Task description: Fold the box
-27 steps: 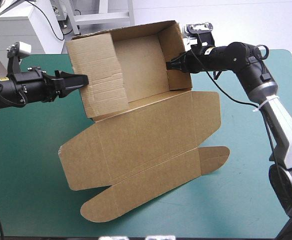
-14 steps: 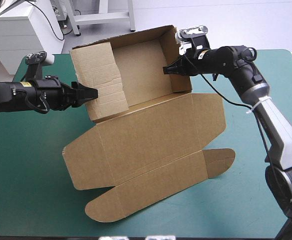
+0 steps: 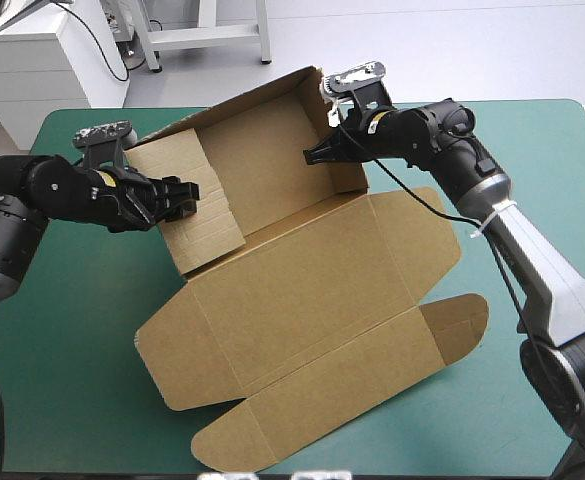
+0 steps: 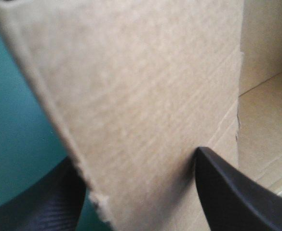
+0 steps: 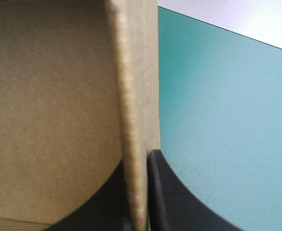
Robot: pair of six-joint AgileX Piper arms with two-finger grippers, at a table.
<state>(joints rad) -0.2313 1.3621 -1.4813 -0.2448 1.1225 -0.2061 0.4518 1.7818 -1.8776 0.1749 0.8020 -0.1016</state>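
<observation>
Box (image 3: 302, 300) | walls up (lid flat) | left hand (image 3: 187, 198) open at wall, right hand (image 3: 312, 155) pinching wall

Box (image 3: 302, 300): we see walls at 11 o'clock, lid at 5.
Left gripper (image 3: 189, 196): 9 o'clock wall.
Right gripper (image 3: 311, 155): 1 o'clock wall.

A robotics lab: two robot arms (image 3: 532, 270) work at a table (image 3: 62, 340) under a teal-green cover, and beyond its far edge stand a white cabinet (image 3: 37, 65) with a black cable (image 3: 102, 45) draped over it and grey metal frame legs (image 3: 263, 30) on a bare pale floor (image 3: 452, 50)
</observation>
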